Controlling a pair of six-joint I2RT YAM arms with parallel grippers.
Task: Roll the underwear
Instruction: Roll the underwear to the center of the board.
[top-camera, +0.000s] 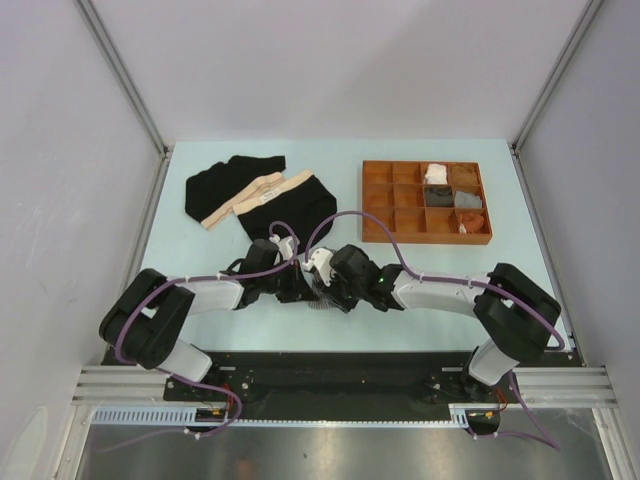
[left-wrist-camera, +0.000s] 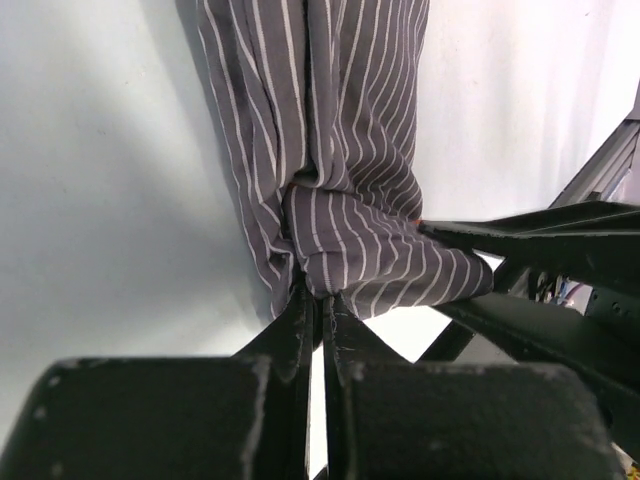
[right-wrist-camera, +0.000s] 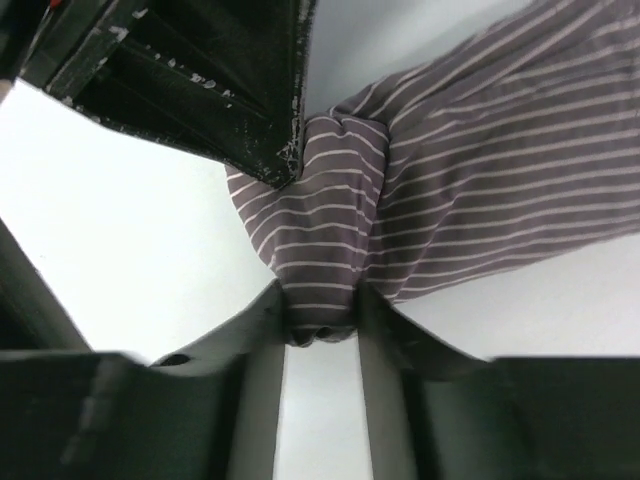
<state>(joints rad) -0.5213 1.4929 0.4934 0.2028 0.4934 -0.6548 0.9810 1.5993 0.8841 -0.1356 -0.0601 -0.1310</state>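
The grey pin-striped boxer short (left-wrist-camera: 350, 150) lies folded into a long strip, its near end bunched into a small roll (right-wrist-camera: 330, 240). My left gripper (left-wrist-camera: 322, 298) is shut on the edge of that roll. My right gripper (right-wrist-camera: 322, 315) is closing on the roll's end from the other side; its fingers (left-wrist-camera: 520, 240) show in the left wrist view. In the top view both grippers meet at the table's middle front (top-camera: 318, 285), hiding most of the boxer short. Two black briefs with beige waistbands (top-camera: 255, 195) lie flat at the back left. The orange tag barely shows (left-wrist-camera: 418, 219).
A brown compartmented tray (top-camera: 400, 205) stands at the back right with a few small rolled cloths in its right compartments. White enclosure walls and metal posts surround the pale table (top-camera: 450, 280).
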